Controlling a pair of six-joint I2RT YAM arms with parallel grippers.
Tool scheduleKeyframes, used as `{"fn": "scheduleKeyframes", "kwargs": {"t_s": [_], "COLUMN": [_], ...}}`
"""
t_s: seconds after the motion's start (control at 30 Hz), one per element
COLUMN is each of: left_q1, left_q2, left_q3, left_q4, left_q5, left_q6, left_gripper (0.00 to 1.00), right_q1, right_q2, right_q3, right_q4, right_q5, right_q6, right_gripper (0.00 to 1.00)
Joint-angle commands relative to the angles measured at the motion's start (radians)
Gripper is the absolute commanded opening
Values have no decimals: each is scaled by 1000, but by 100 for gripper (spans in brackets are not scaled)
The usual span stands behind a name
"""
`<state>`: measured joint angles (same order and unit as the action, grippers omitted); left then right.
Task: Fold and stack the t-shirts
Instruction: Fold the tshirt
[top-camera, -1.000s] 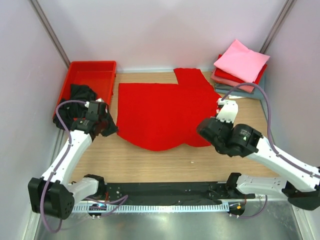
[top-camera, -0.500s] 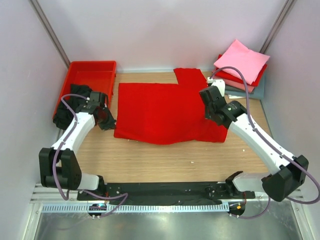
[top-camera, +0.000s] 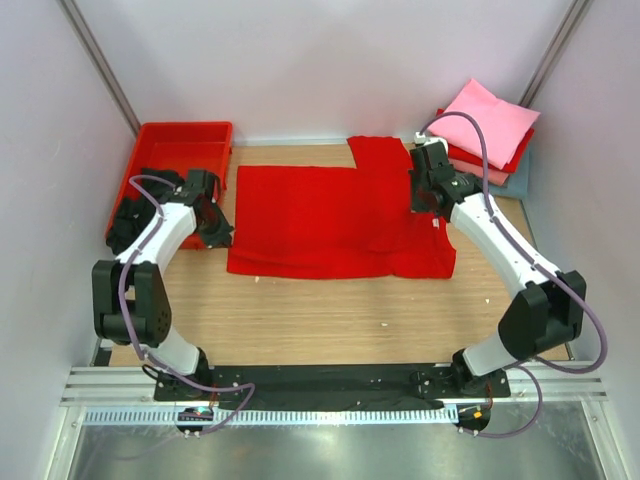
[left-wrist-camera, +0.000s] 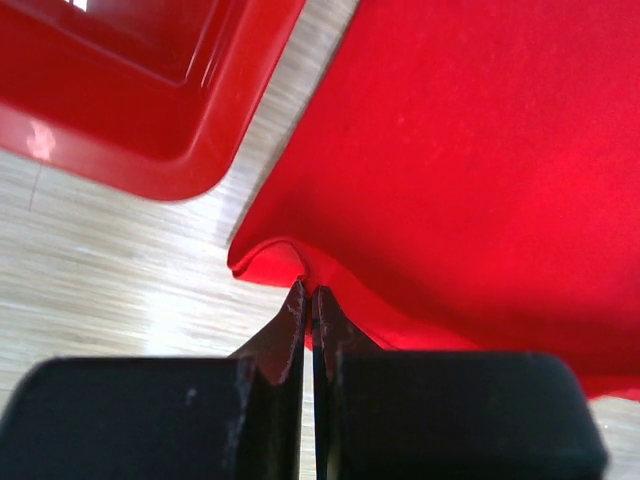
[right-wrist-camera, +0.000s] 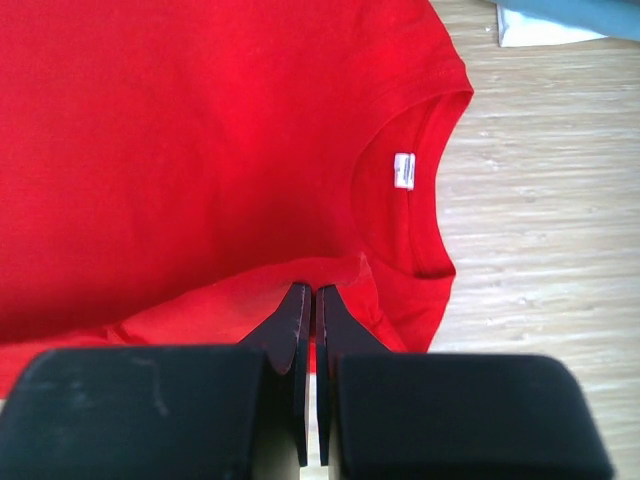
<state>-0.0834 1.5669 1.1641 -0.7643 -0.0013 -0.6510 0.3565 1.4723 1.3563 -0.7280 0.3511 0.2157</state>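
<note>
A bright red t-shirt (top-camera: 330, 215) lies spread across the middle of the table, its white neck label (right-wrist-camera: 404, 170) near the right side. My left gripper (top-camera: 221, 231) is shut on the shirt's left edge (left-wrist-camera: 270, 255), right next to the tray corner. My right gripper (top-camera: 421, 207) is shut on a raised fold of the same shirt (right-wrist-camera: 300, 275), just short of the collar. A black t-shirt (top-camera: 127, 218) sits bunched in the tray behind my left arm. Folded t-shirts (top-camera: 484, 120) are stacked at the back right, pink on top of red, salmon and grey-blue.
A rigid red plastic tray (top-camera: 185, 143) stands at the back left, its rounded corner (left-wrist-camera: 190, 170) close to my left fingers. Side walls close in on both sides. Bare wood (top-camera: 330, 320) runs between the shirt and the arm bases.
Both grippers have moved away from the bases toward the back, carrying the pinched red cloth. The shirt's near edge went from a sagging curve to a straight line.
</note>
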Motion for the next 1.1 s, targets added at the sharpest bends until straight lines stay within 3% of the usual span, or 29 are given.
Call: {"fn": "scheduleKeyframes", "kwargs": {"t_s": [0.0, 0.53, 0.8, 0.9, 0.93, 0.97, 1.0, 1.03, 1.07], "left_q1": [5, 5, 5, 4, 2, 2, -1, -7, -24], "left_q2": [48, 219, 324, 376, 416, 432, 442, 440, 423], "left_q3": [69, 212, 304, 379, 406, 461, 486, 517, 519], "left_q4": [0, -47, -79, -105, -124, -145, -164, -194, -205], "left_q5": [-37, -54, -71, -49, -54, -58, -52, -55, -75], "left_q6": [-4, 4, 8, -2, -2, -4, -3, 8, 10], "left_gripper": [0, 0, 0, 7, 14, 19, 26, 42, 51], "right_q1": [-48, -93, -94, -119, -128, -137, -157, -162, -165], "right_q2": [49, 189, 293, 388, 425, 456, 521, 548, 568], "right_q3": [66, 156, 217, 243, 263, 314, 345, 374, 421], "right_q4": [47, 58, 59, 104, 102, 90, 75, 50, 38], "right_q5": [-89, -107, -23, -17, 1, 8, 8, 12, 22], "right_q6": [-41, -49, -38, -35, -7, 2, 8, 11, 11], "right_gripper": [1, 1, 1, 1, 1, 7, 20, 47, 57]}}
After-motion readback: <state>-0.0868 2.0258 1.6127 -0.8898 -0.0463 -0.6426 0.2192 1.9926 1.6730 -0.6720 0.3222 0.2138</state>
